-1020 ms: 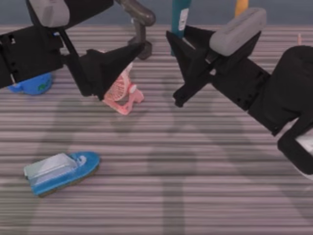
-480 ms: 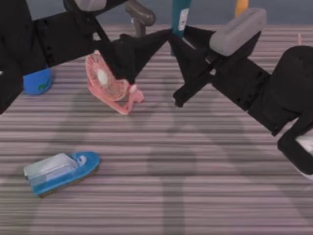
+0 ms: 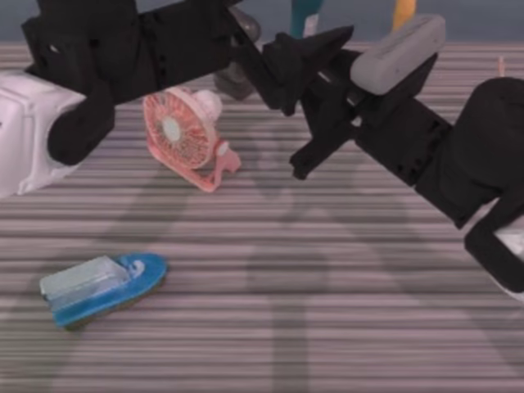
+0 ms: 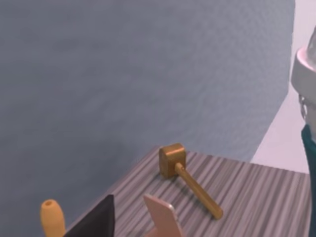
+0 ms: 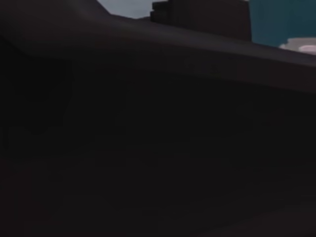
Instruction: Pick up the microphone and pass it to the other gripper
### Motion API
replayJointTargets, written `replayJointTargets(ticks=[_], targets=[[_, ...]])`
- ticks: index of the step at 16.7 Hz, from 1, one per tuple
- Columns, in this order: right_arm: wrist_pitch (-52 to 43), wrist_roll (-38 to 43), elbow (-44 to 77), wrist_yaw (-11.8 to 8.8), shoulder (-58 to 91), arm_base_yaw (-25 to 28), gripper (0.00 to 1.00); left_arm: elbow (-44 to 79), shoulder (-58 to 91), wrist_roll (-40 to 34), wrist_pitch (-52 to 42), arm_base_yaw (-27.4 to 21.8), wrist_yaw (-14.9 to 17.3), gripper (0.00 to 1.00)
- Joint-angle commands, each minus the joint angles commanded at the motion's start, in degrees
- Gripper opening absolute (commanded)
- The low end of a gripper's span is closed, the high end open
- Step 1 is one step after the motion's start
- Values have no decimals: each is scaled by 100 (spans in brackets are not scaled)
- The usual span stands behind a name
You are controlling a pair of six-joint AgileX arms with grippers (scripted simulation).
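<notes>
The teal microphone [image 3: 304, 16] stands upright in the air at the table's far middle. My right gripper [image 3: 301, 94] reaches in from the right and appears shut on its lower handle. My left gripper [image 3: 315, 56] has come across from the left; it is open, and its fingers overlap the right gripper's just below the microphone. In the left wrist view the microphone's white-grey head [image 4: 305, 74] and teal handle [image 4: 311, 148] show at the frame's edge, with one black finger [image 4: 96, 222] low down. The right wrist view is dark.
A pink fan [image 3: 182, 135] lies left of centre, and a blue shoe-shaped object [image 3: 102, 286] lies at the front left. At the back are a dark grey object [image 3: 233, 80], an orange handle [image 3: 404, 11], a gold hammer [image 4: 190, 180] and a pink slab [image 4: 163, 217].
My left arm has swung right from over the pink fan until its gripper meets the right gripper at the microphone. The right arm and the microphone have not moved.
</notes>
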Motion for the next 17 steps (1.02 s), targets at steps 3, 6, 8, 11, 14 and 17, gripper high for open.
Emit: replayJointTargets(ticks=[3,6,8,11,14,17], targets=[[0,0,0,0,0,0,0,0,0,0,0,0,0,92],[0,0,0,0,0,0,0,0,0,0,0,0,0,70],[0,0,0,0,0,0,0,0,0,0,0,0,0,55],[0,0,0,0,0,0,0,0,0,0,0,0,0,32],[0,0,0,0,0,0,0,0,0,0,0,0,0,10],[0,0,0,0,0,0,0,0,0,0,0,0,0,0]])
